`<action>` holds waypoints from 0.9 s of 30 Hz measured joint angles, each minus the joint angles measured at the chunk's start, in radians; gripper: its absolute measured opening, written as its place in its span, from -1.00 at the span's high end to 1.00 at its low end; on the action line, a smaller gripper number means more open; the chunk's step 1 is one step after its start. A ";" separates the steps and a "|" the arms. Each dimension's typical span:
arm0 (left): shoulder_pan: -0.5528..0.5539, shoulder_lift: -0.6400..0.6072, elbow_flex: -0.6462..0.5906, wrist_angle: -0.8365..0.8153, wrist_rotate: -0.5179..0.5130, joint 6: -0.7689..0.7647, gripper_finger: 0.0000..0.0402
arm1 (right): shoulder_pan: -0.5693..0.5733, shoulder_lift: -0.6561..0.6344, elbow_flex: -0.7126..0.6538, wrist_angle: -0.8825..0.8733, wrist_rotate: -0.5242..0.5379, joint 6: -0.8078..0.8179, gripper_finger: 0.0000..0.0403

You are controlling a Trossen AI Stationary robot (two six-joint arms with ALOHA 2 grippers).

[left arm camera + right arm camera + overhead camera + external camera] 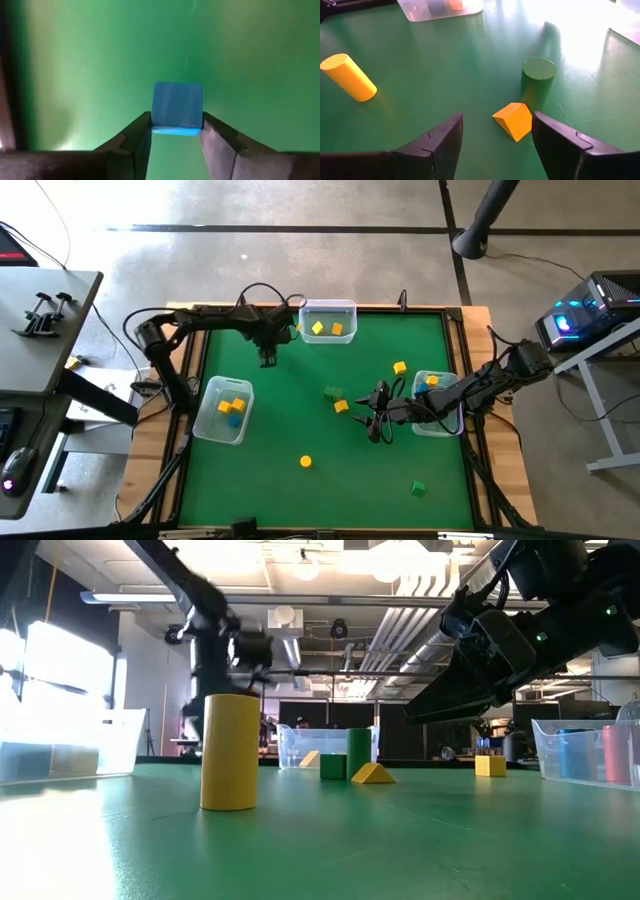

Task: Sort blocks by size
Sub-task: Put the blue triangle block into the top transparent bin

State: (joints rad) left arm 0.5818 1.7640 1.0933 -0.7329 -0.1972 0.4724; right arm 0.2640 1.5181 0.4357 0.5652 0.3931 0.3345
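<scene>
A blue cube (177,109) is pinched between the fingers of the left gripper (176,137), held above the green table (300,420) near the far clear bin (328,307). It is judged light, stiff and smooth-faced, so two opposite flat sides are best taken squarely, as seen here. The right gripper (495,135) is partly open over a yellow wedge (514,120), just beside a dark green cylinder (537,75). The wedge's sloped face is likely slippery; its parallel flat ends are the safer hold.
</scene>
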 joint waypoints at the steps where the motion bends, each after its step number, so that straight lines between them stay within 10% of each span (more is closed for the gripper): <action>1: -0.008 -0.014 0.019 -0.006 0.000 -0.007 0.38 | 0.000 0.000 0.000 0.000 0.000 0.000 -0.13; 14: -0.123 0.019 0.436 0.095 0.077 0.027 0.45 | -0.001 0.000 0.000 0.000 0.000 0.001 -0.13; 27: -0.030 0.326 0.581 0.150 0.192 -0.027 0.45 | 0.000 0.000 0.000 -0.004 -0.005 0.009 -0.13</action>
State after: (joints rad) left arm 0.5522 2.0896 1.6745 -0.5828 -0.0053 0.4455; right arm 0.2642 1.5185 0.4358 0.5615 0.3884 0.3435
